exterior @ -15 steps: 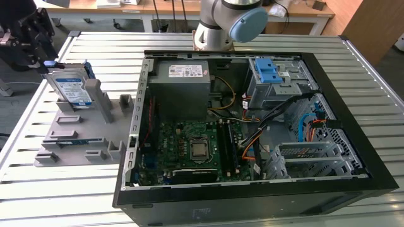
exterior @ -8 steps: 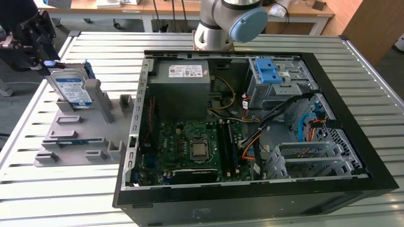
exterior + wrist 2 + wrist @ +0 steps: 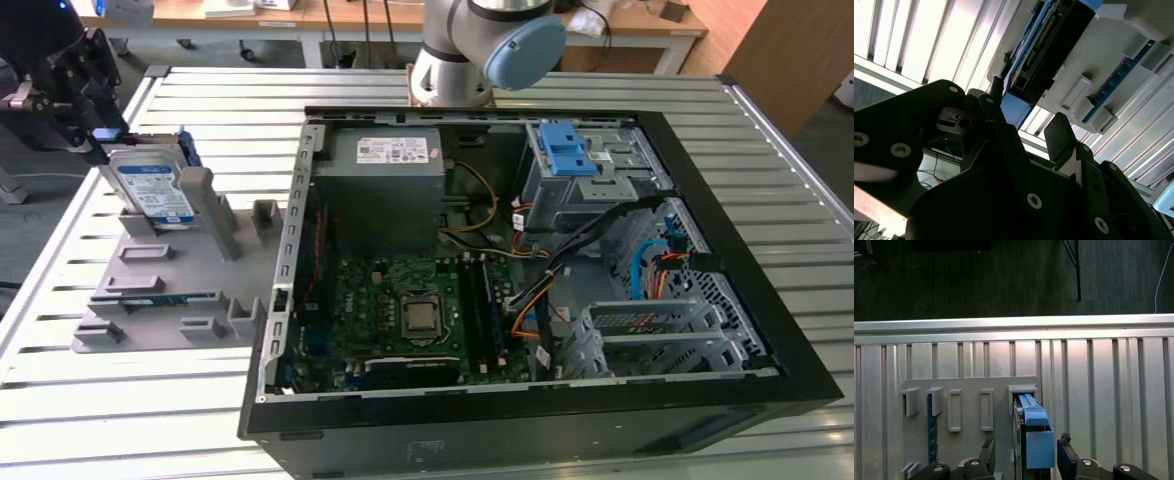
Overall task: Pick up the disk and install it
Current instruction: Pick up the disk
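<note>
The disk [image 3: 150, 186] stands on edge in a slot of the grey holder plate [image 3: 160, 275] at the exterior view's left, its white-and-blue label facing out. My gripper [image 3: 96, 140] hangs just above its top end. In the first wrist view the disk's blue-railed edge [image 3: 1034, 432] lies between the two black fingers [image 3: 987, 450], with a gap on each side, so the gripper [image 3: 1025, 455] is open. In the second wrist view the disk's end [image 3: 1046, 47] sits just beyond the gripper [image 3: 1029, 107].
An open black computer case [image 3: 747, 230] takes up the middle of the slatted metal table [image 3: 80, 400], with a grey power supply [image 3: 387, 185], a motherboard [image 3: 407, 310] and a blue-latched drive bay [image 3: 574, 160]. The arm's base [image 3: 467, 50] stands behind it. A blue strip [image 3: 167, 300] lies in the holder.
</note>
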Robot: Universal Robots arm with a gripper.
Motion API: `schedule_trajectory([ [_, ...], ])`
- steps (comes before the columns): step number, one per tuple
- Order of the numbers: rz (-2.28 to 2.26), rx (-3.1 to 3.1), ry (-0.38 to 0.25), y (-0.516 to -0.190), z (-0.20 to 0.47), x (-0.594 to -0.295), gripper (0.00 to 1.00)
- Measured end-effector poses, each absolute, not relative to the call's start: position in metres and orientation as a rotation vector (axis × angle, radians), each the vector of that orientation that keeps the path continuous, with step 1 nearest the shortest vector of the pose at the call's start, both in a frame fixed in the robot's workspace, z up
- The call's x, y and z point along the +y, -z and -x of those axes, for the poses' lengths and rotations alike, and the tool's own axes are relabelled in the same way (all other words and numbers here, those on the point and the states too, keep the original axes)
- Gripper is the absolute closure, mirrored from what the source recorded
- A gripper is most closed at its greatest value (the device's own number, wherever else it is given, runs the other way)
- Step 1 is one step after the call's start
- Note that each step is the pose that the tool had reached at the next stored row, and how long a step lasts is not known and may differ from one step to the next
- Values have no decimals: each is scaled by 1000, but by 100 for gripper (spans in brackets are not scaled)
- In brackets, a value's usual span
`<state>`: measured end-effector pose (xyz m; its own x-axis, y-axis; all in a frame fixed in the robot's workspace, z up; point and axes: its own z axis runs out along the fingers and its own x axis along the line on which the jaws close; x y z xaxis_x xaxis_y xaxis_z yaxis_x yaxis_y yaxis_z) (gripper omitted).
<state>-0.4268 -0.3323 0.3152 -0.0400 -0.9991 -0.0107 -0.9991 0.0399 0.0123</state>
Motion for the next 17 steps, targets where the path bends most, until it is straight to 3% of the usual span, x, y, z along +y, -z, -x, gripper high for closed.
schedule_trajectory([
  [8,-2178,-2266,22,-310,429,-332,40],
  [11,-2178,-2267,22,-309,429,-332,41],
  [12,-2178,-2267,22,-309,429,-332,48],
  [17,-2178,-2267,22,-307,430,-331,48],
])
